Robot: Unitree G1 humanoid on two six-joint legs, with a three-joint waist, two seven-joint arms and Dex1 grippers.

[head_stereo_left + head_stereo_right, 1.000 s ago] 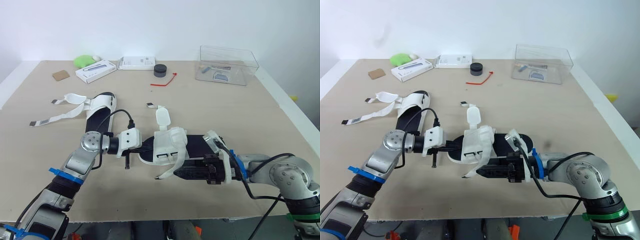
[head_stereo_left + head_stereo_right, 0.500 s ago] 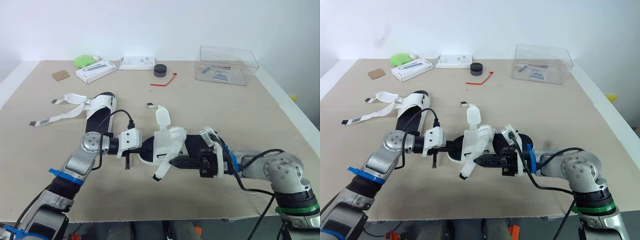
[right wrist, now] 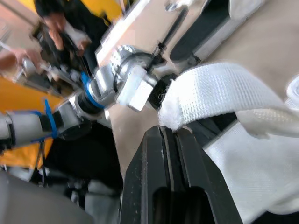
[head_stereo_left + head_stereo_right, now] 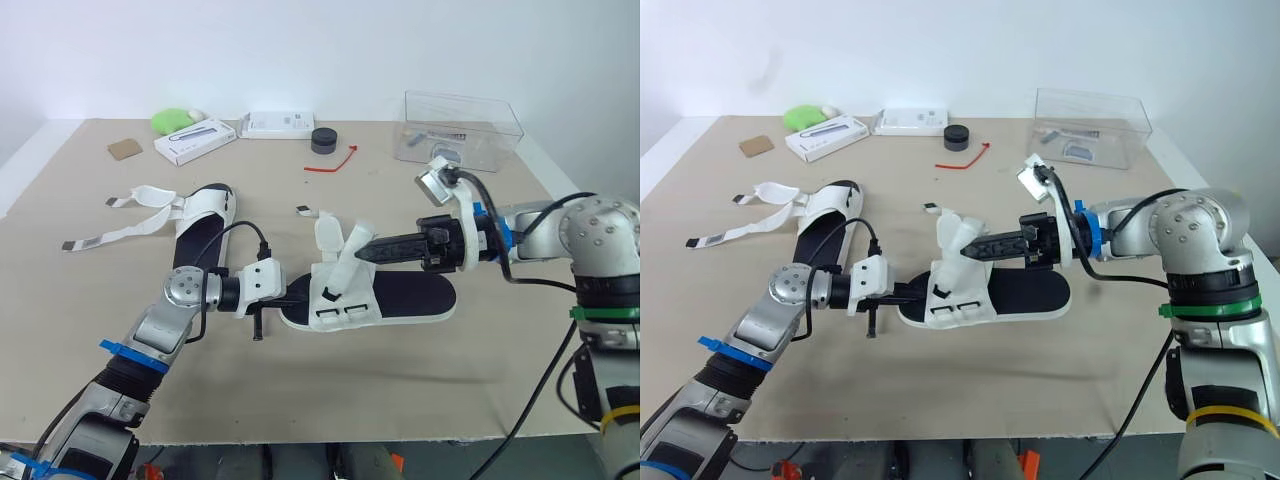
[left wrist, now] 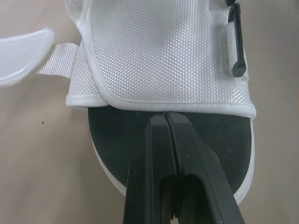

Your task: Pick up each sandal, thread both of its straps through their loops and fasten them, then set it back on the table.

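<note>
A black-soled sandal (image 4: 400, 297) with a white upper (image 4: 338, 296) lies mid-table. My left gripper (image 4: 290, 297) is shut, its tips resting on the insole (image 5: 117, 135) at the sandal's left end, just under the edge of the upper. My right gripper (image 4: 362, 255) reaches in from the right, above the sandal, shut on a white strap (image 3: 219, 93) that it holds lifted off the upper. The sandal's second strap (image 4: 327, 230) sticks out toward the far side. A second sandal (image 4: 200, 225) lies to the far left with its long straps (image 4: 110, 236) spread loose on the table.
A clear plastic box (image 4: 462, 128) stands at the far right. Two white boxes (image 4: 195, 141) (image 4: 277, 124), a black round cap (image 4: 323, 140), a red tie (image 4: 330, 163), a green object (image 4: 172, 121) and a brown card (image 4: 124, 149) sit along the back. People (image 3: 56, 18) show in the right wrist view.
My right gripper has moved from low at the sandal's near side to above it, lifting the strap up and over. The sandal now lies flat; the left gripper stayed put.
</note>
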